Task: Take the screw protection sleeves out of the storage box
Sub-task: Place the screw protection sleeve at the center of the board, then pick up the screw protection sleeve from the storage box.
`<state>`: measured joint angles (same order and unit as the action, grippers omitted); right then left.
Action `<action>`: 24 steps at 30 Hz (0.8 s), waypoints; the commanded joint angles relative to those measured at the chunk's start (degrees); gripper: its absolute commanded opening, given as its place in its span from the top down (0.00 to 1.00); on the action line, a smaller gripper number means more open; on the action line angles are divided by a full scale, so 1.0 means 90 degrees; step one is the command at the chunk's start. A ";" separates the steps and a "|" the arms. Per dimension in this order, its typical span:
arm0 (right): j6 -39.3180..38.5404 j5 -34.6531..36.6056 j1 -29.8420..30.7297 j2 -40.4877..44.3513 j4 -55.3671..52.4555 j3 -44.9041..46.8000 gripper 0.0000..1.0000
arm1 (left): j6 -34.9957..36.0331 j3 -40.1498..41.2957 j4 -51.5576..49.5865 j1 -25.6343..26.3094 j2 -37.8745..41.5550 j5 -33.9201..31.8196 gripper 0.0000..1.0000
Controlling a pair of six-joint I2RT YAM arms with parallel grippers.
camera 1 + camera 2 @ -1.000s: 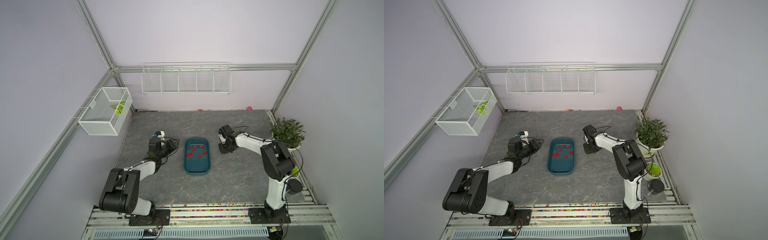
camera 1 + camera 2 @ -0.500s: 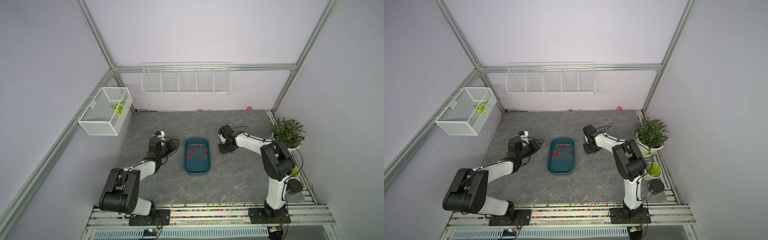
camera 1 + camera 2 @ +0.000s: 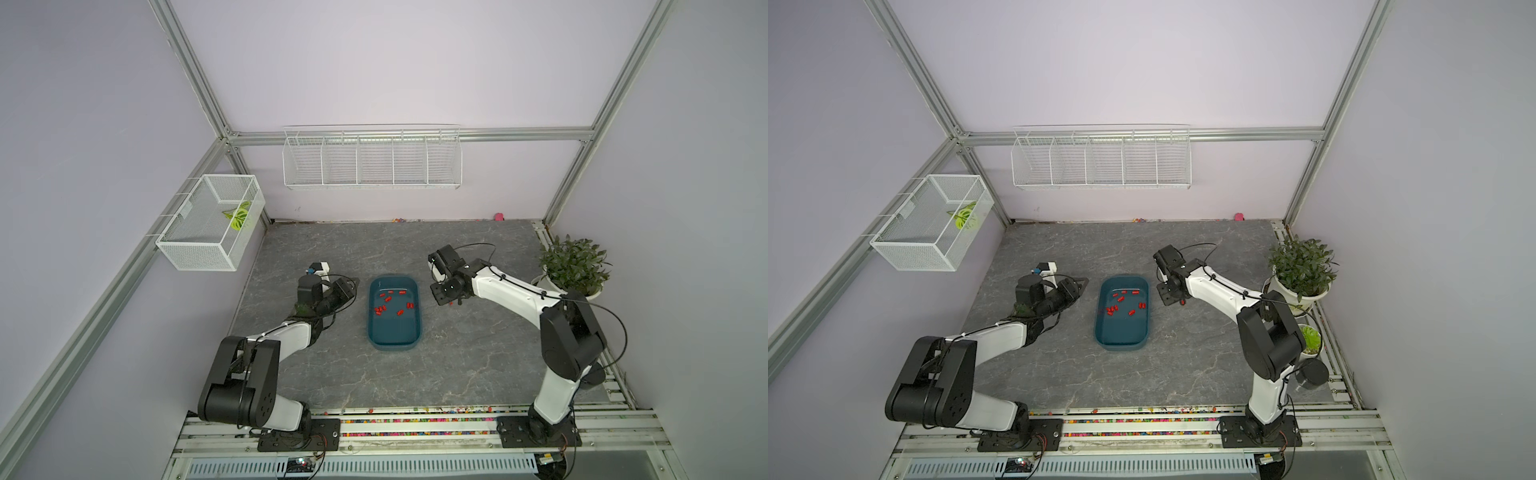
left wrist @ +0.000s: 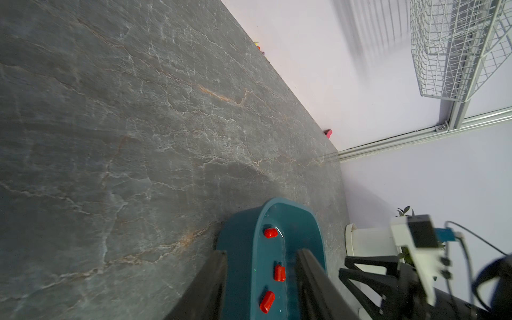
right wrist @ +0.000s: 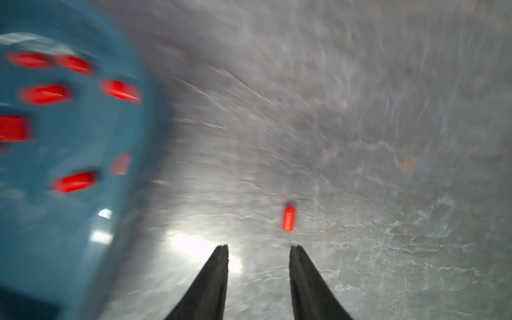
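The dark teal storage box [image 3: 394,332] [image 3: 1121,332] sits mid-table in both top views, with several red screw protection sleeves [image 3: 386,298] [image 3: 1120,298] in its far half. My left gripper [image 3: 352,288] [image 3: 1081,283] lies on its side just left of the box, short of its wall. In the left wrist view its jaws [image 4: 261,253] stand apart, empty, framing the box [image 4: 238,249] and a few sleeves [image 4: 279,273]. My right gripper [image 3: 444,296] [image 3: 1169,295] [image 5: 259,249] is open over the table right of the box [image 5: 83,221]. One loose sleeve [image 5: 288,218] [image 3: 459,302] lies just beyond it.
A potted plant [image 3: 573,266] stands at the table's right edge near the right arm. A wire basket [image 3: 212,224] hangs on the left wall and a wire shelf [image 3: 372,160] on the back wall. A pink blob [image 3: 498,216] lies at the back wall. Coloured beads [image 3: 415,411] line the front rail.
My right arm has shifted in the top views, its gripper slightly left toward the box; the left arm and the box stay about where they were. The right wrist view is blurred by motion.
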<state>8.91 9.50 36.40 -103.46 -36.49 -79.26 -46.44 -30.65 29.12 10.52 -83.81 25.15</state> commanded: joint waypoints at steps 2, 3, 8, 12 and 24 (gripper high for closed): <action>-0.0298 0.0309 0.0630 0.0233 -0.0375 -0.0387 0.59 | 0.0037 -0.0181 0.0064 0.0020 -0.0034 0.0029 0.53; -0.0335 0.0333 0.0757 0.0262 -0.0312 -0.0394 0.59 | 0.0047 -0.0173 0.0062 0.0022 -0.0015 0.0023 0.53; -0.0241 -0.0212 0.1013 0.0143 -0.0003 -0.0545 0.59 | 0.0052 -0.0156 0.0065 0.0020 0.0025 0.0009 0.53; -0.0108 -0.0629 0.1109 -0.0192 0.0196 -0.0727 0.59 | 0.0053 -0.0149 0.0055 0.0022 0.0028 0.0000 0.53; -0.0017 -0.0960 0.1278 -0.1274 -0.0228 -0.1427 0.58 | 0.0062 -0.0168 0.0074 0.0021 0.0007 0.0045 0.53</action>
<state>7.62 1.63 47.66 -114.26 -36.38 -90.94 -46.44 -30.65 29.12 10.52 -83.81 25.17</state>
